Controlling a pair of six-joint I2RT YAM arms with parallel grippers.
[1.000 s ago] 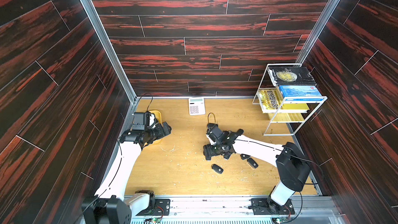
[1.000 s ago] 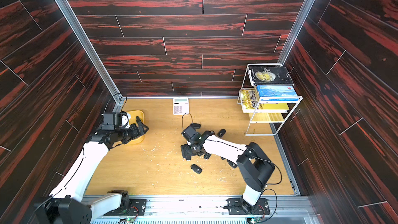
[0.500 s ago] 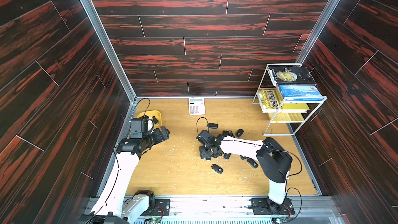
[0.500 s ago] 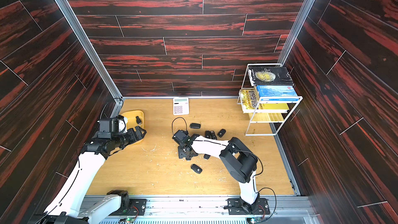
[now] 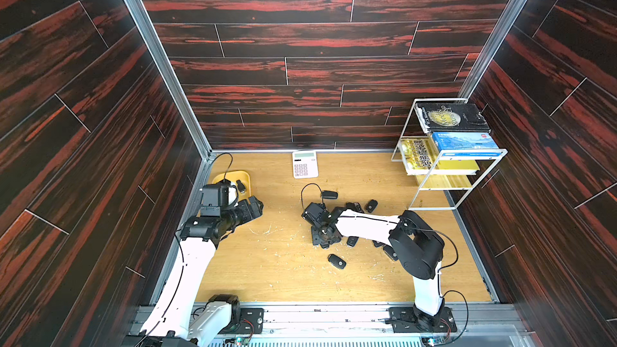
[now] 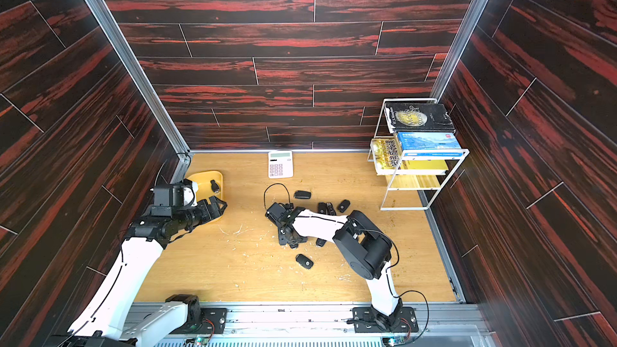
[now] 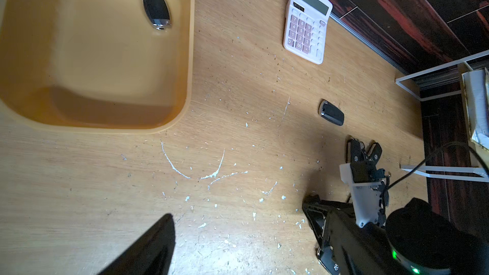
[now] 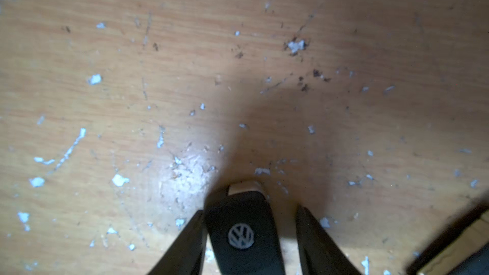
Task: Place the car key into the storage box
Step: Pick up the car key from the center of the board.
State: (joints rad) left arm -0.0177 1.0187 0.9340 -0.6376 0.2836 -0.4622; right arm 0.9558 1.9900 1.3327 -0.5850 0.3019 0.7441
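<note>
A: Where is the car key (image 8: 242,236)?
B: Flat on the table (image 5: 283,272), between the fingers of the right gripper (image 8: 250,211): one finger touches it, the other stands just clear.
A: And the storage box (image 5: 230,172)?
B: Far-left corner, one other key (image 5: 241,187) inside. The left gripper (image 5: 257,207) hangs at its near edge, jaws spread, empty.

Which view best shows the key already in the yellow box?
Left wrist view: the car key lies close up and unobstructed inside the storage box. Both top views show it only as a small dark shape; the right wrist view misses it.
</note>
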